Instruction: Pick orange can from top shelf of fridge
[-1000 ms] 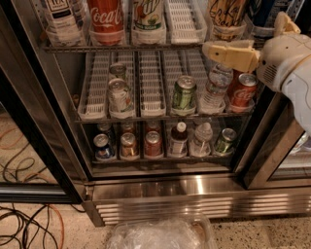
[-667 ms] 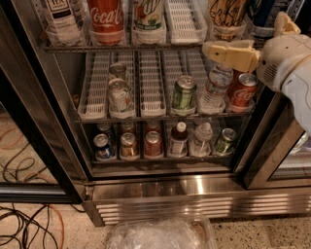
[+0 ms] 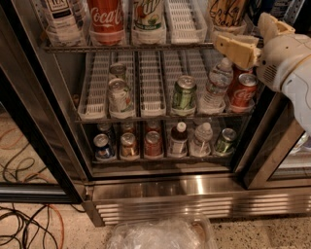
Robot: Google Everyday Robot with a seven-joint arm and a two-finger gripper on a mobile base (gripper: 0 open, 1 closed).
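Observation:
The orange can (image 3: pixel 227 11), gold-orange with black scrawl, stands at the right end of the top shelf (image 3: pixel 146 47) of the fridge (image 3: pixel 194 204); its top is cut off by the frame edge. My gripper (image 3: pixel 243 38), with cream fingers, is open and empty. It sits just below and to the right of the orange can, at the shelf's front edge. One finger (image 3: pixel 235 48) points left under the can's base. The white arm reaches in from the right.
On the top shelf stand a red Coca-Cola can (image 3: pixel 106 14), a green-and-white can (image 3: pixel 148 12) and a labelled bottle (image 3: pixel 63 14). The lower racks hold several cans and bottles, among them a red can (image 3: pixel 242 92). The dark door frame (image 3: pixel 34 141) is at left, cables (image 3: pixel 24 228) lie on the floor, and a plastic bag (image 3: pixel 160 236) lies below.

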